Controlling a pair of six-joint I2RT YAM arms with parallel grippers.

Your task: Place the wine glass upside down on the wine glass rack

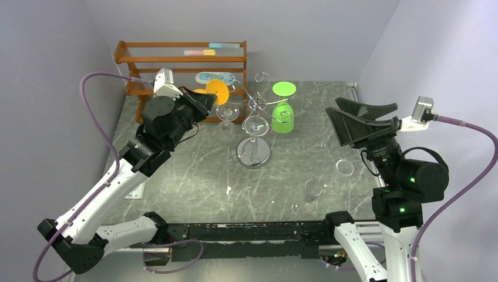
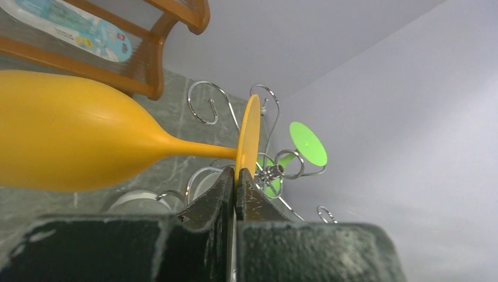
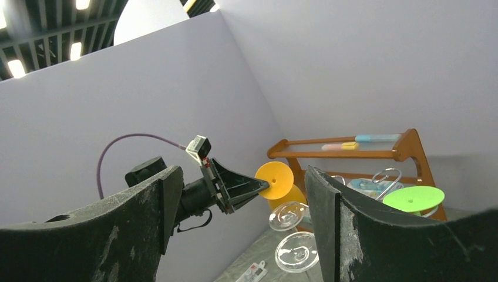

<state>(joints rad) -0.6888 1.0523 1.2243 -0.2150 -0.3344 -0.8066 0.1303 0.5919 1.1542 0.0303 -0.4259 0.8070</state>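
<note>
My left tool point(image 2: 235, 176) is clamped together on the orange wine glass point(image 2: 70, 141), pinching the thin edge of its foot point(image 2: 249, 135). The glass is tilted in the air, foot higher than the bowl, bowl pointing away from the wine glass rack point(image 1: 256, 126). From above it hangs at about 10 o'clock of the rack's pole, clear of the bench point(image 1: 194, 170). A green glass point(image 1: 283, 114) hangs foot-up at 3 o'clock. My right tool point(image 3: 238, 194) stands wide apart, holding nothing.

The glass looks like opaque plastic. I judge it light, stiff and smooth, hardly fragile, but an edge pinch could let it swivel, and the stem would be the surer hold.

No brand or writing is readable. The print on the pack point(image 1: 214, 77) on the wooden shelf point(image 1: 164, 44) is too small.
</note>
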